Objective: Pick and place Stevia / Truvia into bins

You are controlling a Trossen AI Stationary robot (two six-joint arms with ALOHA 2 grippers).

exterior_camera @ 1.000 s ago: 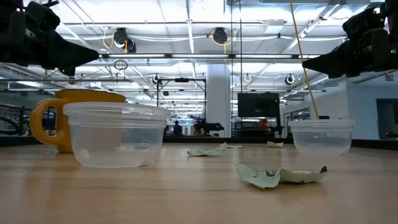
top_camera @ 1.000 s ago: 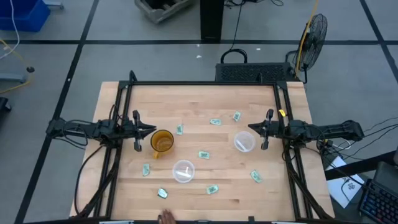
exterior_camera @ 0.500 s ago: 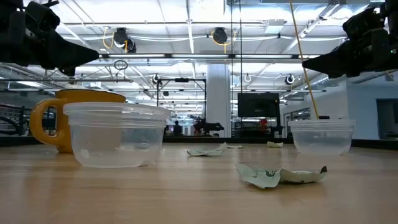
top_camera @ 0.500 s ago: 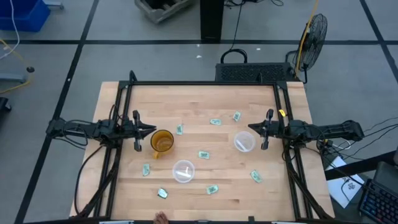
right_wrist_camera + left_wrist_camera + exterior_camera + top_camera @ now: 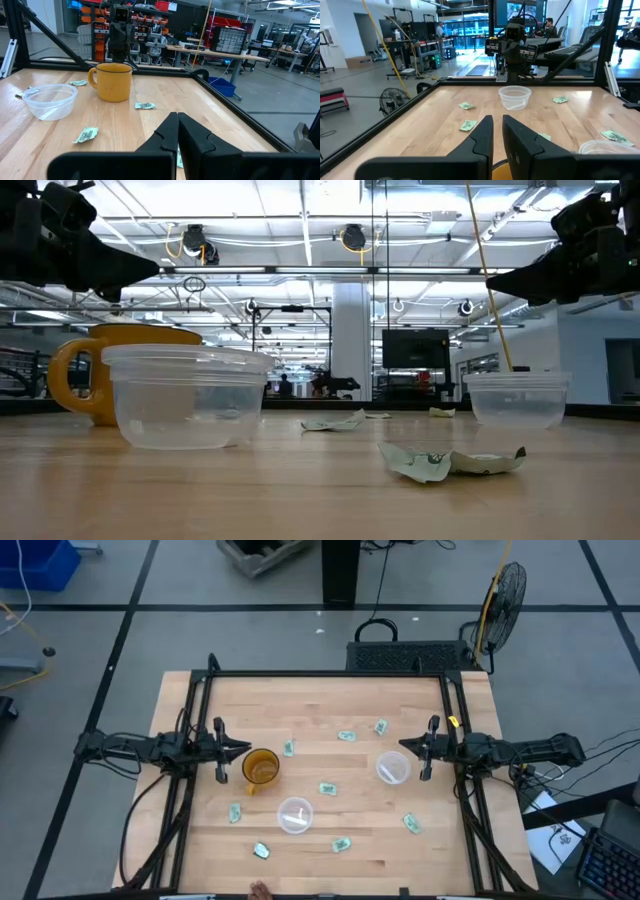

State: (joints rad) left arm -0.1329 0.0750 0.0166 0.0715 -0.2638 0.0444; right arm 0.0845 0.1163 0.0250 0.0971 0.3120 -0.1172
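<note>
Your left gripper (image 5: 246,750) hangs above the left side of the table (image 5: 320,705) with its fingers (image 5: 482,135) drawn narrow, nearly touching and holding nothing; its tip sits just left of the orange mug (image 5: 261,768). Your right gripper (image 5: 404,746) hangs above the right side, fingers (image 5: 172,131) pressed together and empty, just beside the right cup (image 5: 392,768). The other clear cup (image 5: 295,814) stands nearer the front, right of the mug. The sweetener packets (image 5: 327,788) lie loose on the wood around both cups: several between the grippers, others toward the near edge. You cannot tell whether either cup holds any. A person's hand (image 5: 262,891) shows at the near edge.
</note>
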